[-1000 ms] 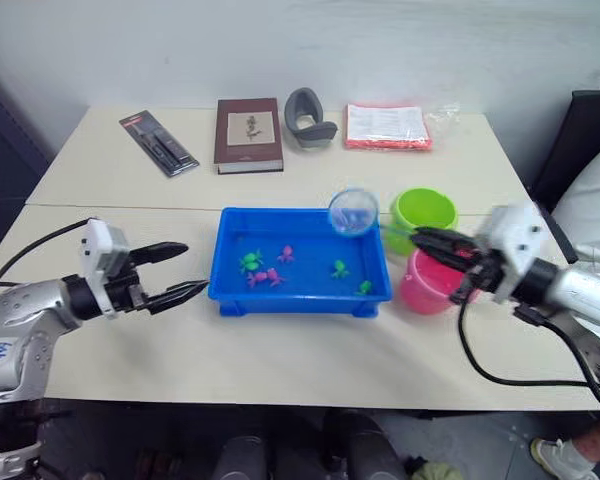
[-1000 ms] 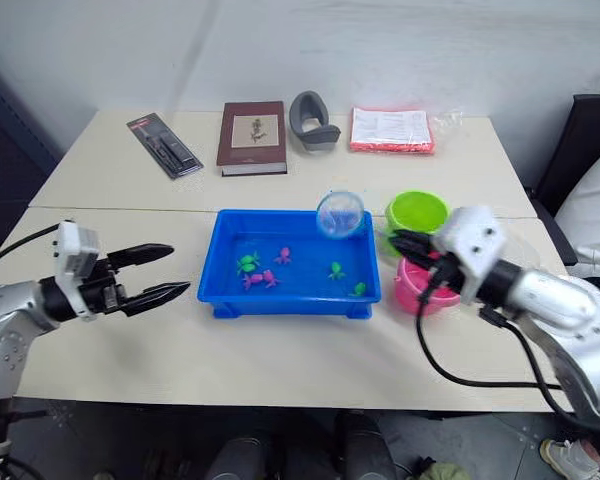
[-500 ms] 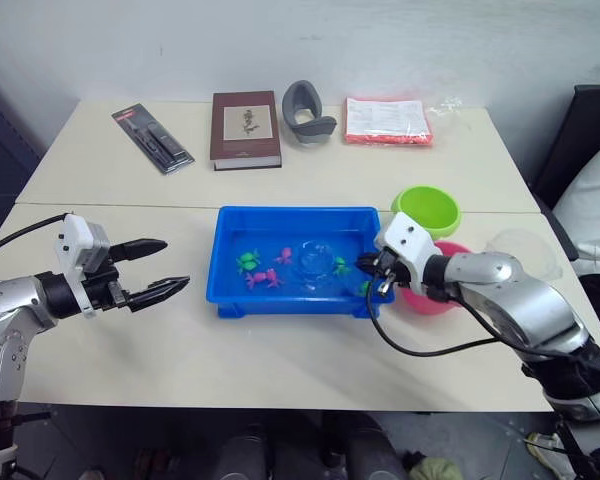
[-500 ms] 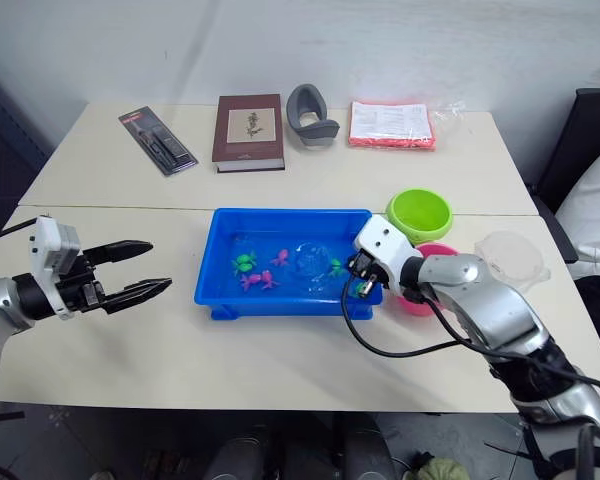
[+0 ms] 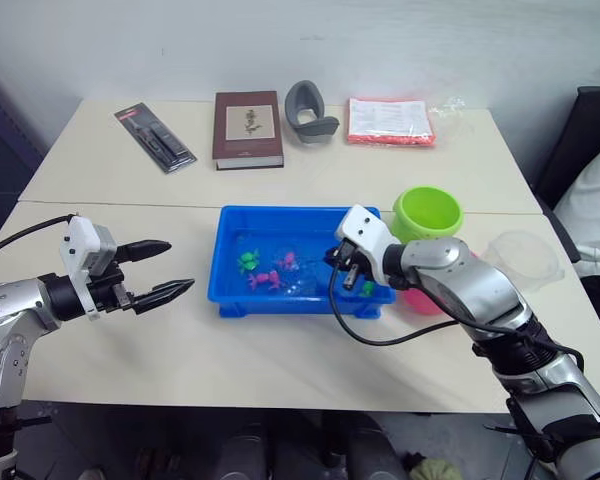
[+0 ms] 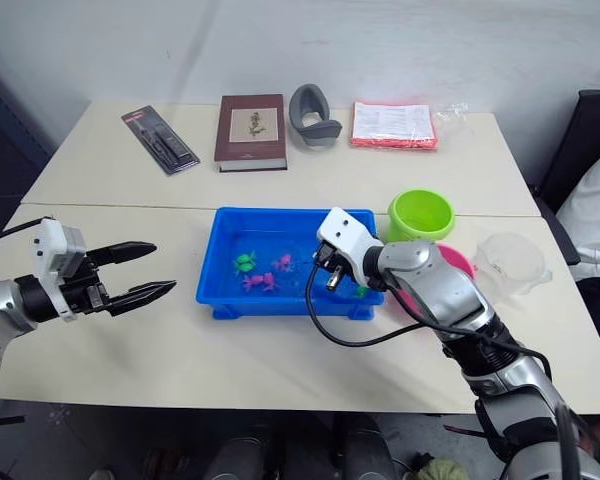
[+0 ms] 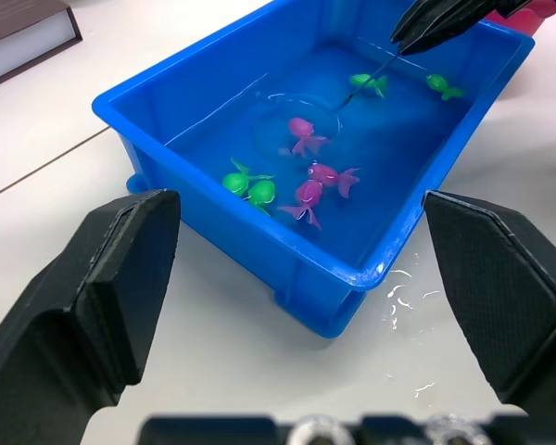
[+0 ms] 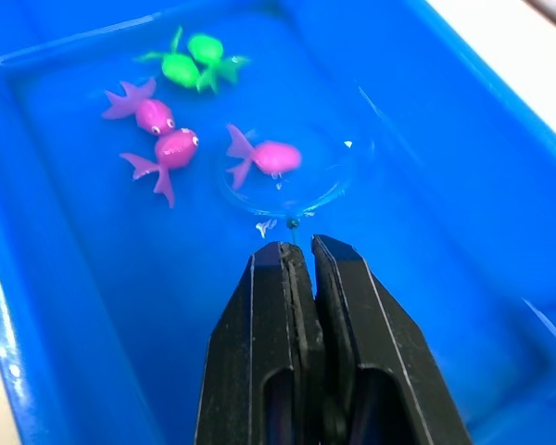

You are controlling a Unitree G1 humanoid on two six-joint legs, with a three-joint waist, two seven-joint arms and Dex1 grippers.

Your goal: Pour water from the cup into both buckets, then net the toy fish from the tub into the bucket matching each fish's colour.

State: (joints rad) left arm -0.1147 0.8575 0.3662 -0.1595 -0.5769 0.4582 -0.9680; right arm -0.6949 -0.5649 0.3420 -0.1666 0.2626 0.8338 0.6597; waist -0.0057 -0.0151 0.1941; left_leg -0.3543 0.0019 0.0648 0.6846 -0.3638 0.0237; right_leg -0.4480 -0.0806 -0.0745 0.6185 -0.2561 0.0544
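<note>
Net (image 8: 292, 176) held under water in tub (image 5: 230, 290), hoop straight ahead of right claw (image 8: 296, 248), handle running back into pinched fingers. Pink fish (image 8: 269, 158) seen inside hoop. Pink bucket (image 6: 460, 262) mostly hidden behind right arm. Left claw (image 5: 160, 270) wide open, empty, farther off over counter (image 5: 280, 350). Hoop rim hard to make out in water.
</note>
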